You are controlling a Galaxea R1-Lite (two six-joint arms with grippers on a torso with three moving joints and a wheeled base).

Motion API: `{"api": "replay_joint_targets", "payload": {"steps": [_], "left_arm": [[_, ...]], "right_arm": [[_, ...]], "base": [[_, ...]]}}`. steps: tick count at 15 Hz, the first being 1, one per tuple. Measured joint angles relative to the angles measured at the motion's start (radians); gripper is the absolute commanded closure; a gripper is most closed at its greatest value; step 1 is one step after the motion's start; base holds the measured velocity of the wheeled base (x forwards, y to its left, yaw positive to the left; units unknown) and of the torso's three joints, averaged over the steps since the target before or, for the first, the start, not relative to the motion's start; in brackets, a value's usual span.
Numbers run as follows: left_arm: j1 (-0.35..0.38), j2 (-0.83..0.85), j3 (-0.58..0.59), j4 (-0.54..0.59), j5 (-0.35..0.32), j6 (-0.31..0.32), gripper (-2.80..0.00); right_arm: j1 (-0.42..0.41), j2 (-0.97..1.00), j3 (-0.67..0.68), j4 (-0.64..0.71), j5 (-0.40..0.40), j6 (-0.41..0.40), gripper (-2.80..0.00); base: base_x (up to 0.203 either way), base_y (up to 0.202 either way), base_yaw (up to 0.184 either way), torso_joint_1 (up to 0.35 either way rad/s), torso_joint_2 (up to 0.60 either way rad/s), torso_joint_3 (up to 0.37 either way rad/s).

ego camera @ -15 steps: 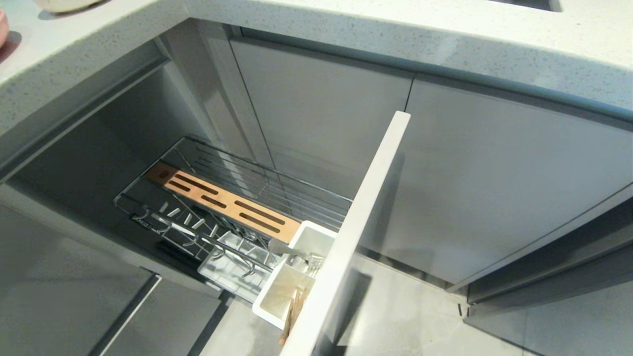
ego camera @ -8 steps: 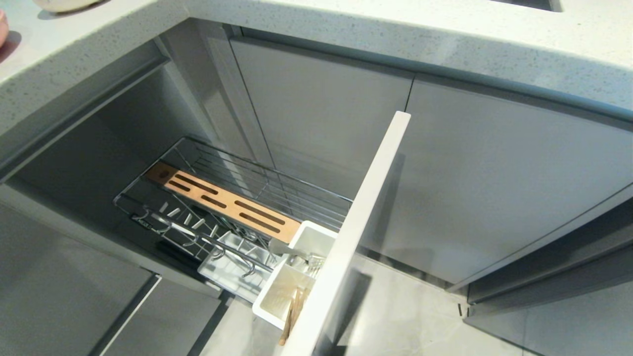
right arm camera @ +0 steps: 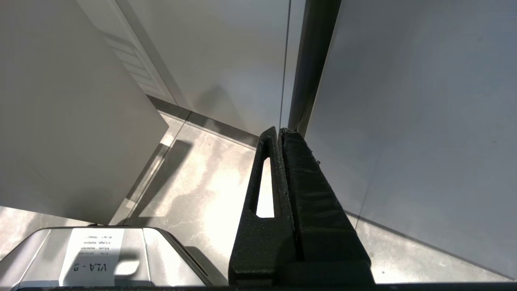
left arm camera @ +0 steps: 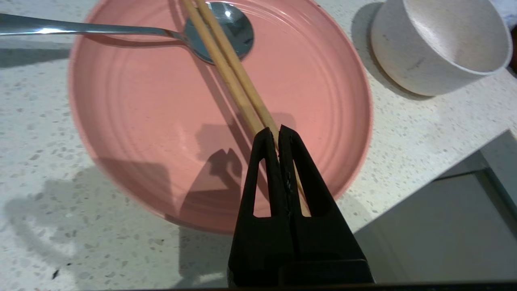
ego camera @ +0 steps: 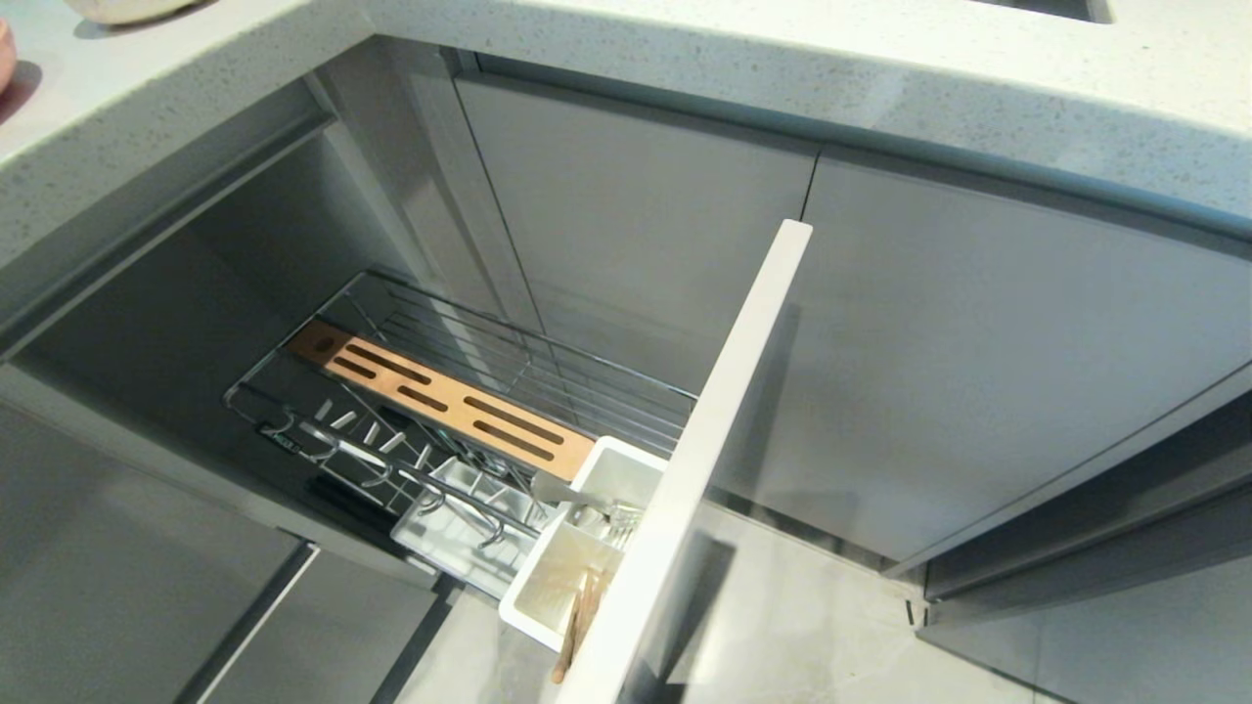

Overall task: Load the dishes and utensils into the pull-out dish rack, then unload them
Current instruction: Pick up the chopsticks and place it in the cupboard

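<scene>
Pull-out dish rack (ego camera: 469, 391) stands drawn out, long axis running out from the cabinet. On the countertop (left arm camera: 36, 169), spoon (left arm camera: 121, 30) and chopsticks (left arm camera: 232, 68) lie crossed on the pink plate (left arm camera: 153, 129); bowl (left arm camera: 440, 44) beside. Left gripper (left arm camera: 278, 131) hovers above the chopsticks, pressed together, empty. Right gripper (right arm camera: 279, 131) closed, empty, near the floor.

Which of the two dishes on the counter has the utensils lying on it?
The pink plate: spoon and chopsticks lie across it. The white bowl beside it is empty.

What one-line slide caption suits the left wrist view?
Left gripper shut above chopsticks lying across a spoon on a pink plate, white bowl beside.
</scene>
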Motion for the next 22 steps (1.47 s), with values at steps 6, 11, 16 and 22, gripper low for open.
{"api": "replay_joint_targets", "payload": {"steps": [6, 11, 16, 22], "left_arm": [[0.0, 0.013, 0.003, -0.002, 0.021, 0.004, -2.8], [0.0, 0.045, 0.004, 0.0, 0.041, 0.005, -2.8], [-0.001, 0.074, 0.004, -0.003, 0.034, 0.006, -2.8], [-0.003, 0.094, 0.003, -0.007, 0.033, 0.006, -2.8]], "right_arm": [[0.0, 0.0, 0.0, 0.0, 0.0, 0.0, 0.0], [0.0, 0.0, 0.0, 0.0, 0.0, 0.0, 0.0], [0.0, 0.0, 0.0, 0.0, 0.0, 0.0, 0.0], [0.0, 0.0, 0.0, 0.0, 0.0, 0.0, 0.0]], "base": [[0.0, 0.0, 0.0, 0.0, 0.0, 0.0], [0.0, 0.0, 0.0, 0.0, 0.0, 0.0], [0.0, 0.0, 0.0, 0.0, 0.0, 0.0], [0.0, 0.0, 0.0, 0.0, 0.0, 0.0]]}}
